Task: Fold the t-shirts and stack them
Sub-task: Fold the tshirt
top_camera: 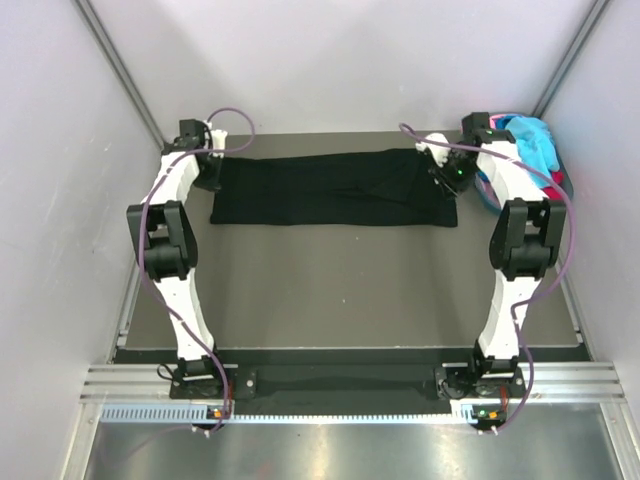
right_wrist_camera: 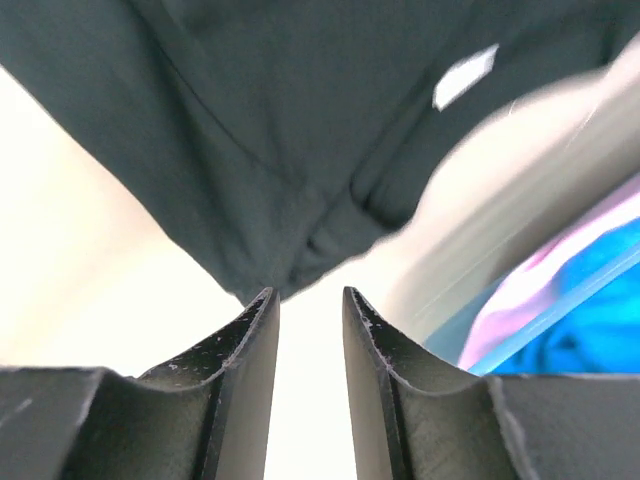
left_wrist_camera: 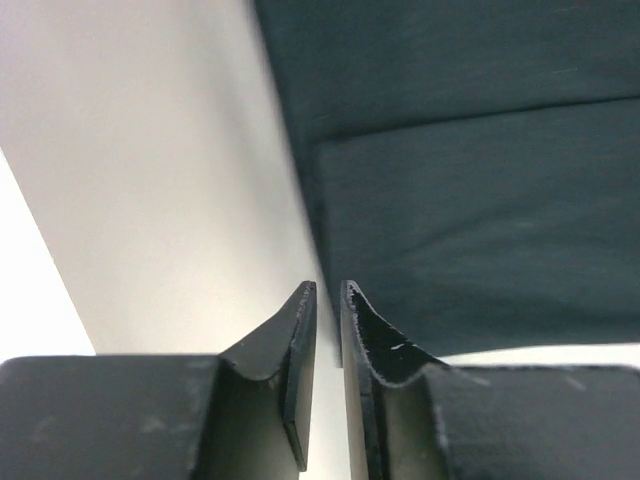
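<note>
A black t-shirt (top_camera: 330, 190) lies folded into a long band across the far half of the table. My left gripper (top_camera: 212, 172) is at its left end. In the left wrist view its jaws (left_wrist_camera: 328, 292) stand a narrow slit apart with nothing between them, and the cloth edge (left_wrist_camera: 480, 200) lies just ahead to the right. My right gripper (top_camera: 450, 178) hovers at the band's right end. Its jaws (right_wrist_camera: 310, 296) are open and empty, just short of the bunched black corner (right_wrist_camera: 250, 120). Turquoise and pink t-shirts (top_camera: 530, 140) are piled at the far right.
The pile of coloured shirts sits in a basket (top_camera: 484, 192) in the far right corner, close beside the right arm. Its blue and pink cloth (right_wrist_camera: 580, 330) shows at the right of the right wrist view. Pale walls enclose the table on three sides.
</note>
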Robot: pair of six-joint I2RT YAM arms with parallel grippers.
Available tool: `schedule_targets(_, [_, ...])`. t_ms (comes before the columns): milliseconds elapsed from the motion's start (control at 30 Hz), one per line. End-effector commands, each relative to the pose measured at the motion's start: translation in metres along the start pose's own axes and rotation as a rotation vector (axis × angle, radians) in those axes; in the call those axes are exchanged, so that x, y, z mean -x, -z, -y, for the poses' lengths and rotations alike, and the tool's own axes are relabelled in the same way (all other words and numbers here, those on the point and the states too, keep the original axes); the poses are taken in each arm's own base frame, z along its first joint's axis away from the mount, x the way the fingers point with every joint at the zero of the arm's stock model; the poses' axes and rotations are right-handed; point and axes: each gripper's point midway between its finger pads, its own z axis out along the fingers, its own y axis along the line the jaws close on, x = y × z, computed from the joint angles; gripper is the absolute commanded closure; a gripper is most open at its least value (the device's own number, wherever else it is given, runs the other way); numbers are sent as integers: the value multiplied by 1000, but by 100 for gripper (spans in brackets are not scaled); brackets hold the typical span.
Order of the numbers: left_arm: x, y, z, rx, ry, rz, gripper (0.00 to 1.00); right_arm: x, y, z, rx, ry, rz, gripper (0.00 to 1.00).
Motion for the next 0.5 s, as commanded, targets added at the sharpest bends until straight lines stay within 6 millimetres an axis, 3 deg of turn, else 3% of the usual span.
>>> schedule_targets(0, [19,22,32,-61,-83,42,82,61,18,-20,15,170,134,68])
schedule_targets(100, [7,11,57,-119,-90,1,84,77,-3,-40,73,235,130,69])
schedule_targets(200, [-6,2,61,-118,-62,-37,83,96,-21,-47,85,269,149,70])
schedule_targets(233, [-6,1,75,-129,-85,-42,83,102,-28,-46,85,274,152,71])
schedule_targets(467, [-10,3,75,-120,-85,-47,83,118,-54,-38,68,281,150,73])
